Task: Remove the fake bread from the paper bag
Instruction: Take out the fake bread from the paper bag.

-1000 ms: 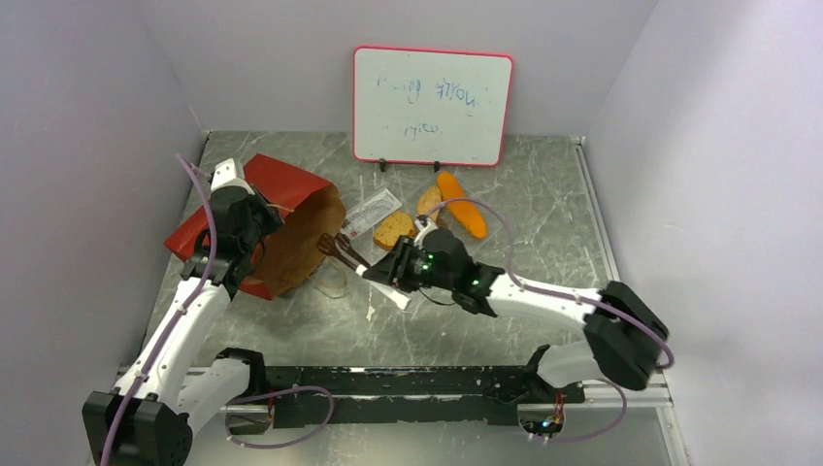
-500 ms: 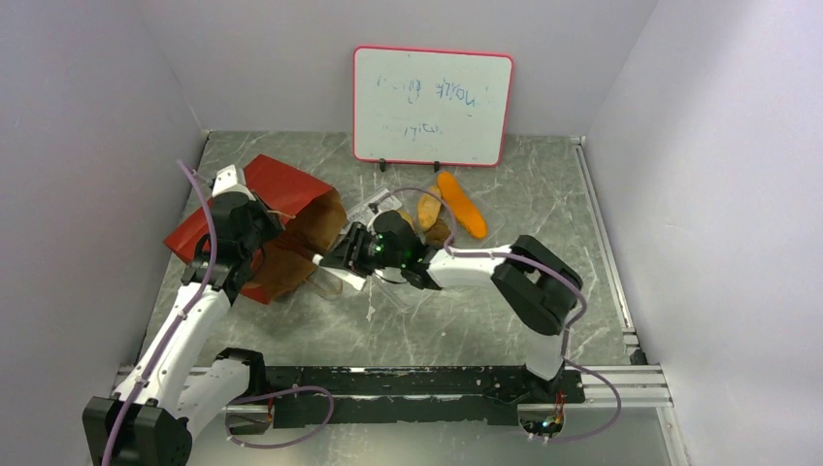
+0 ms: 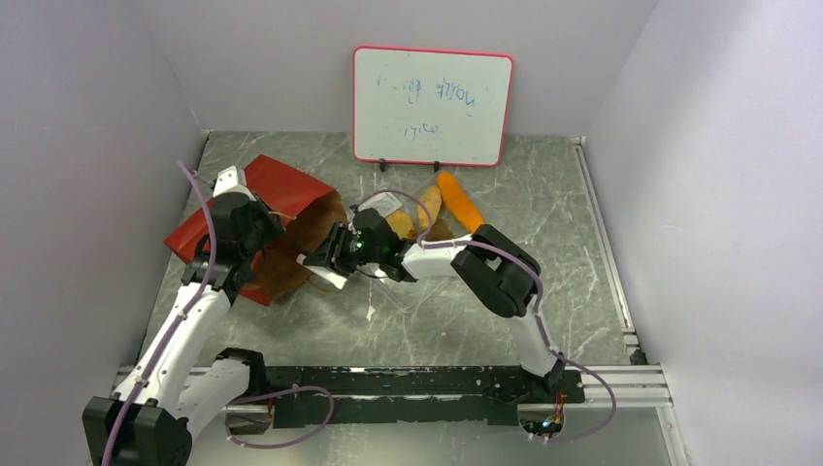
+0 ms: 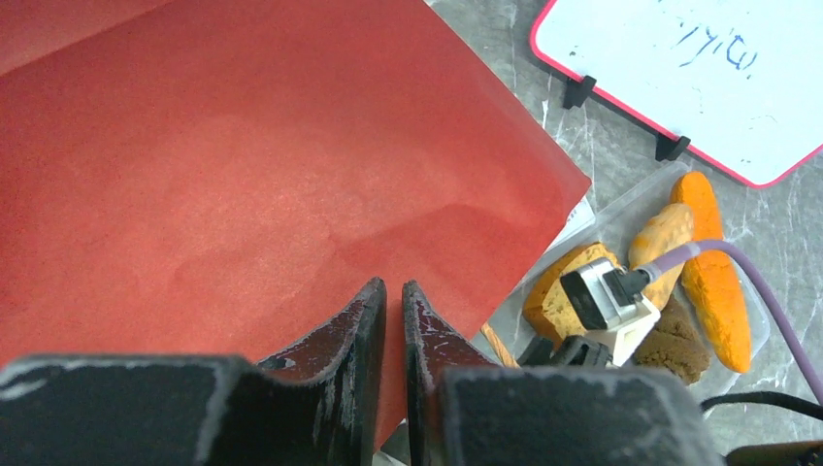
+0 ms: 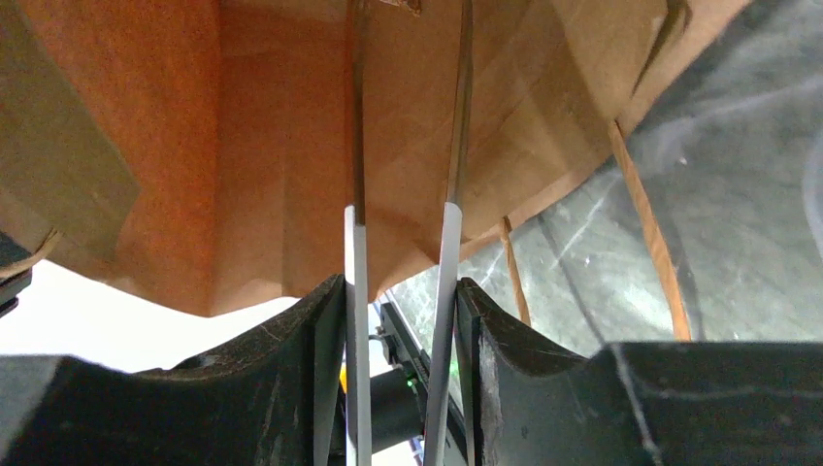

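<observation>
Reaches the right gripper (image 5: 408, 29) into the open mouth of the paper bag (image 3: 209, 218), jaws parted a little and running parallel. Grips a pair of tongs with white handles and brown tips between them. Reveals no bread in the part of the interior that the right wrist view covers; cannot rule out a piece deeper in, out of view.

Sets the left gripper (image 4: 393, 289) on the red upper wall of the bag, just behind the mouth, jaws almost together with a sliver of red between. Looks to be pinching the paper to prop the mouth open, though the pinch itself is hidden.

Has the bag lying on its side at the left of the tabletop (image 3: 543, 243), mouth turned to the right, a thin loop handle trailing on the near side.

Counts four pieces out of the bag, just right of the mouth, on a clear plastic tray (image 4: 621, 199): golden-brown slice (image 4: 548, 296) nearest the bag, tan roll (image 4: 655, 233) beside it, orange baguette (image 4: 713, 282) farthest right and touching the roll, dark-brown lump (image 4: 679, 340) on the near side.

Judges the task well advanced, probably close to its end. Leaves a check of the bag's depths, plus lifting out whatever may turn up there.
</observation>
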Robot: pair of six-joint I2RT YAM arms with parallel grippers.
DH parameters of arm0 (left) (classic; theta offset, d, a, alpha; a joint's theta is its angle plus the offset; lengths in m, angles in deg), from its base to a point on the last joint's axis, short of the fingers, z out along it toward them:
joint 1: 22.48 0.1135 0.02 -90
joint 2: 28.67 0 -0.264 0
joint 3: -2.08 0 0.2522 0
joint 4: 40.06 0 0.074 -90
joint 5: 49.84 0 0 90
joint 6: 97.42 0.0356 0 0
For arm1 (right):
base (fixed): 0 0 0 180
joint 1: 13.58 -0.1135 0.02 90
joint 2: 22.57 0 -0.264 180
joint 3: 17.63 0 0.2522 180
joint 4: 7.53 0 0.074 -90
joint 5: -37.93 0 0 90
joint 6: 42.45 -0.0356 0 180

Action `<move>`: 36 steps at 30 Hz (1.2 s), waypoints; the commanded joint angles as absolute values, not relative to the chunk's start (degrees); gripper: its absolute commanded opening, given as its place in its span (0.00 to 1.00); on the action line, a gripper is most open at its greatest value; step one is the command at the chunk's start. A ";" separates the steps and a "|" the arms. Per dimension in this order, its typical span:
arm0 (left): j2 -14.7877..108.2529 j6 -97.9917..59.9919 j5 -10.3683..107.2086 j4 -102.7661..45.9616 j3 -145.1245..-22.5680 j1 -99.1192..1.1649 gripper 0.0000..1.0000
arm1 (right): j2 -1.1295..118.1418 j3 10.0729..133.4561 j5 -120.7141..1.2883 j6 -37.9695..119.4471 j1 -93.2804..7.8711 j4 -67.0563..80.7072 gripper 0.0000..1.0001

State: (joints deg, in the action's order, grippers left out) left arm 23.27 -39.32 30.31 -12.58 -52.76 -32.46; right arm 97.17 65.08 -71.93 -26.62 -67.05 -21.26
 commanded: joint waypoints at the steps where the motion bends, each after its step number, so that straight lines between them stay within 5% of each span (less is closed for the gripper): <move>1: 22.27 -39.33 32.19 -11.24 -54.53 -32.76 0.07 | 100.10 69.14 -73.50 -27.47 -67.11 -21.73 0.42; 17: 21.94 -38.56 32.50 -10.66 -55.14 -32.76 0.07 | 106.83 78.34 -77.69 -29.81 -67.13 -19.27 0.44; 36: 21.87 -38.09 32.25 -10.93 -55.46 -32.76 0.07 | 101.58 69.68 -84.61 -33.44 -67.33 -22.40 0.43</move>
